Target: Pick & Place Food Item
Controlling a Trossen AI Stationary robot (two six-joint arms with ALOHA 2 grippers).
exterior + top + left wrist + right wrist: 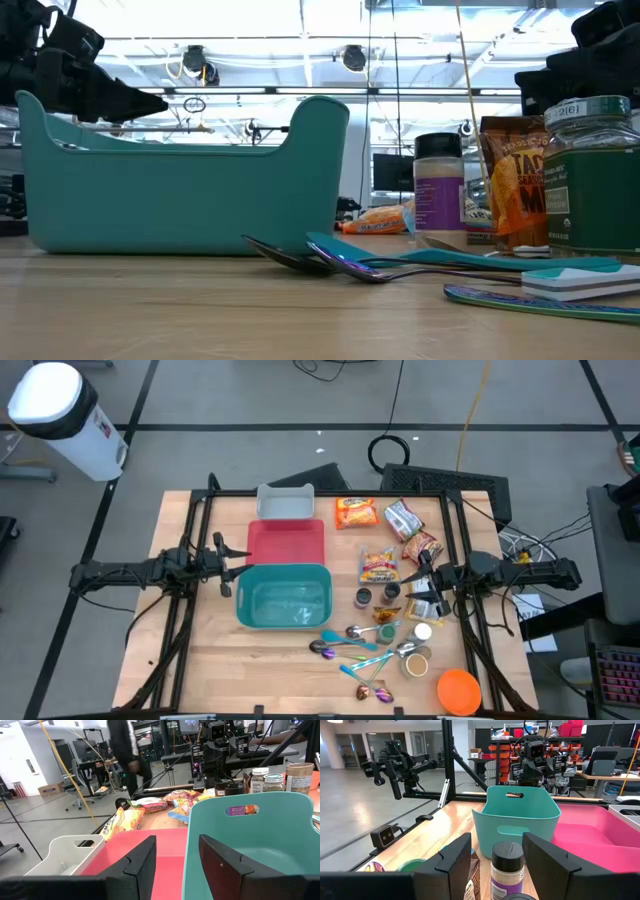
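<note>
The wooden surface (200, 650) holds spoons (350, 645), jars (385, 593) and a teal bin (285, 598); a grey floor lies beyond. The right hand (418, 578) is released, with snack bags (378, 565) just beside it. The left hand (232, 562) is released too.

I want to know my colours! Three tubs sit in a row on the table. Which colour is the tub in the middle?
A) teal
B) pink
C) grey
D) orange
B: in the high view the pink tub lies between the grey tub and the teal tub, with both grippers empty at the sides.
</note>
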